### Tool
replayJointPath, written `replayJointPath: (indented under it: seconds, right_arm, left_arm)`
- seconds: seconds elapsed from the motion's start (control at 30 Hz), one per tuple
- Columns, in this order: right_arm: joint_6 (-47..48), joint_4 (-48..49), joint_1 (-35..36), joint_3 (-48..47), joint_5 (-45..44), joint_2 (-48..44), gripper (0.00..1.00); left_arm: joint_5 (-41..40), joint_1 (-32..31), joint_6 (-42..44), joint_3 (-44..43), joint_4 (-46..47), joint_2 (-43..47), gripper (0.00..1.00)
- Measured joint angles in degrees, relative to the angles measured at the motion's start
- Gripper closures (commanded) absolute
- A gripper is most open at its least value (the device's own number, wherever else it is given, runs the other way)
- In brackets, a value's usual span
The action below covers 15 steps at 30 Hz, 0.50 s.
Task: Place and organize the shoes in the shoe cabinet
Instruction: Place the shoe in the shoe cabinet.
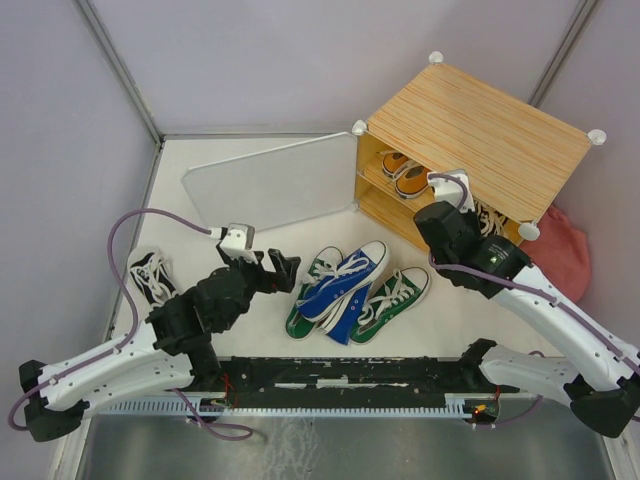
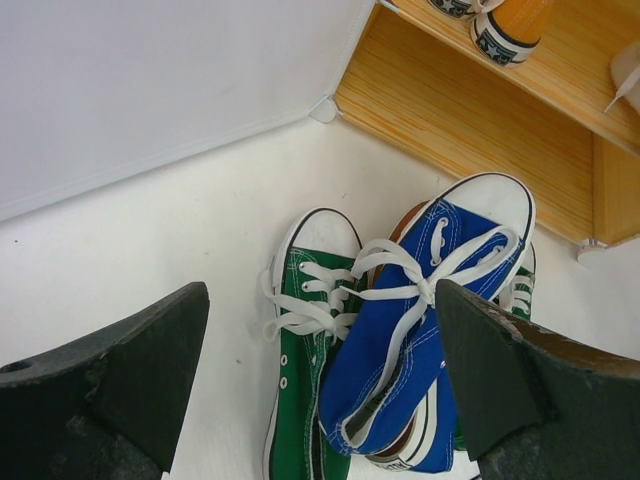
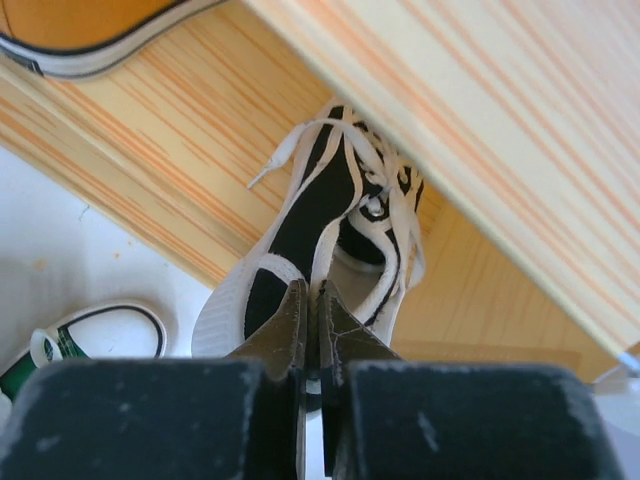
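The shoe cabinet stands at the back right with two orange shoes on its upper shelf. My right gripper is at the upper opening, shut on the heel edge of a black shoe that lies toe-first on the upper shelf; the right wrist view shows the gripper pinching the rim. My left gripper is open and empty, hovering just left of a pile of blue shoes and green shoes. In the left wrist view the gripper straddles a blue shoe and a green shoe.
A second black shoe lies at the far left. The pale door panel stands swung open left of the cabinet. A pink cloth thing sits right of the cabinet. Grey walls close in the back and sides.
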<state>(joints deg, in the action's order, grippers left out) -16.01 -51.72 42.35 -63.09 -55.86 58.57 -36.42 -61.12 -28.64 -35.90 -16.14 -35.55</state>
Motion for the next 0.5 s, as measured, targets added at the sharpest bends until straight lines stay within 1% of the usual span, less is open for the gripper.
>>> replayJointPath:
  seconds: [0.1, 0.3, 0.47, 0.5]
  right_arm:
    - [2.5, 1.1, 0.0, -1.6, -1.5, 0.2, 0.98]
    - [8.3, 4.9, -1.0, -1.7, -4.9, 1.2, 0.98]
    - [9.3, 5.3, -2.3, -0.7, -5.6, 3.2, 0.98]
    - [9.2, 5.2, -2.3, -0.3, -5.3, 3.5, 0.95]
  left_arm:
    - [-0.7, 0.0, 0.0, 0.5, 0.0, 1.3, 0.01]
    - [-1.1, 0.0, 0.0, 1.2, 0.0, 2.6, 0.01]
    - [-1.1, 0.0, 0.0, 1.6, -0.1, 2.7, 0.01]
    - [-1.1, 0.0, 0.0, 1.6, -0.1, 2.7, 0.01]
